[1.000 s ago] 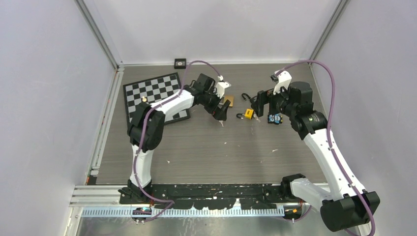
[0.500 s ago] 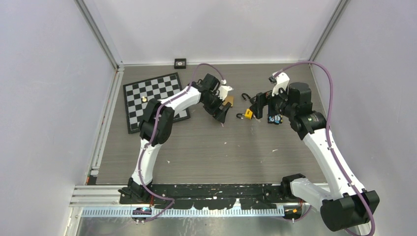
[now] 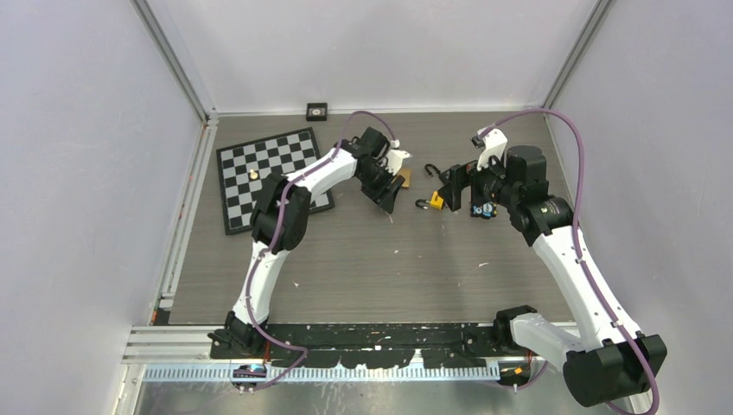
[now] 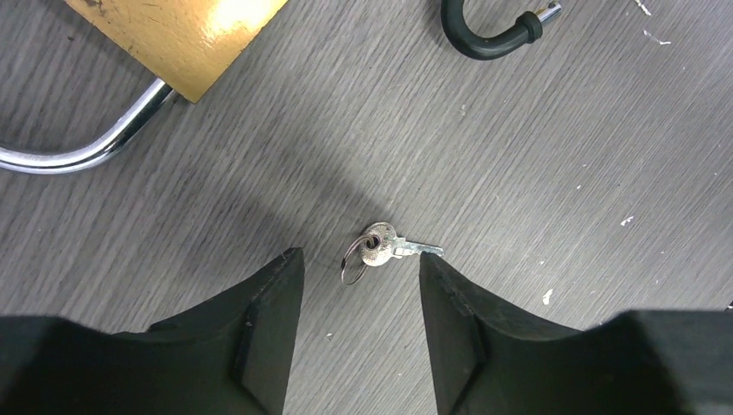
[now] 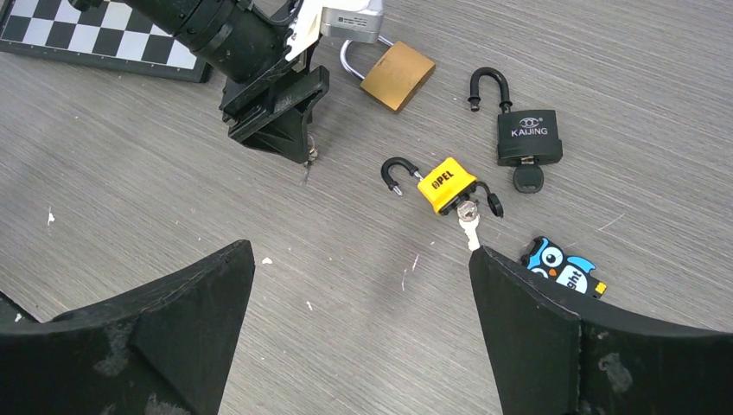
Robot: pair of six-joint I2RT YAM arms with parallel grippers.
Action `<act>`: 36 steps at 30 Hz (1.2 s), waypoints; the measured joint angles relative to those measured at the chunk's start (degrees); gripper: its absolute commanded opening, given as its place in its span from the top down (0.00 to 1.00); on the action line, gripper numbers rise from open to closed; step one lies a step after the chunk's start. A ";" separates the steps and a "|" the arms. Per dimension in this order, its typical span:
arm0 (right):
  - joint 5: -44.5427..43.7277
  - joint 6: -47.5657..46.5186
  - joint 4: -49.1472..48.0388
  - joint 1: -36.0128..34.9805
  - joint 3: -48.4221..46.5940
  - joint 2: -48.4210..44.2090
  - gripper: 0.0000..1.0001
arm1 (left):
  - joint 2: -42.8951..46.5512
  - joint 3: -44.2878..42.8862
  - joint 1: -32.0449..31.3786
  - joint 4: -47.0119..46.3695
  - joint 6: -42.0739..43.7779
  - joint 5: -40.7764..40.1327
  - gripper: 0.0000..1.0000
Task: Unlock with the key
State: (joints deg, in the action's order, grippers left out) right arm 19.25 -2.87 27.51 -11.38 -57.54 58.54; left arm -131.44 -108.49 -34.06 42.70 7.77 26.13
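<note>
Grey wood-grain tabletop (image 4: 562,130) fills the left wrist view, where a small silver key (image 4: 389,245) on a thin wire ring (image 4: 350,262) lies flat between the spread fingers of the left gripper (image 4: 359,272), touching neither, its blade pointing to three o'clock. It looks light, stiff and slick. Lying flat, it offers little edge to pinch, so the round head by the ring seems the best hold, leaving the blade free for the lock. A brass padlock (image 4: 177,30) sits at eleven o'clock and a black shackle (image 4: 484,39) at one o'clock; no writing shows here. From the right wrist, the right gripper (image 5: 360,255) hangs wide open, pinching nothing. Ahead of it lie a yellow padlock (image 5: 447,183) marked OPEL with a second key (image 5: 469,226) in it, a black padlock (image 5: 529,137) marked KAIJING at one o'clock, and an owl tag (image 5: 560,264) at three o'clock whose lettering is only partly readable. From above, both arms reach to the table's middle, with a chessboard (image 3: 259,169) at nine o'clock of them; the key is too small to tell there.
</note>
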 measured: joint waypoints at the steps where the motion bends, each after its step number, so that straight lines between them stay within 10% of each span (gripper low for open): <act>1: 0.00 -0.02 0.00 0.00 0.02 0.00 0.01 | -0.22 -0.39 0.00 0.28 -0.04 0.00 0.50; 26: 0.37 -0.02 0.00 0.00 0.02 0.72 0.00 | -1.75 -1.22 0.11 1.99 -0.57 0.68 0.99; 36: 2.03 0.07 -0.70 -0.02 1.62 1.25 0.01 | 1.44 3.15 0.66 0.72 -3.34 5.11 1.00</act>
State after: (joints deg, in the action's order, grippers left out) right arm 21.28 -2.81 26.81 -11.40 -55.92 59.79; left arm -129.99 -105.34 -33.41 43.42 4.43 31.24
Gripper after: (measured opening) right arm 0.996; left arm 0.009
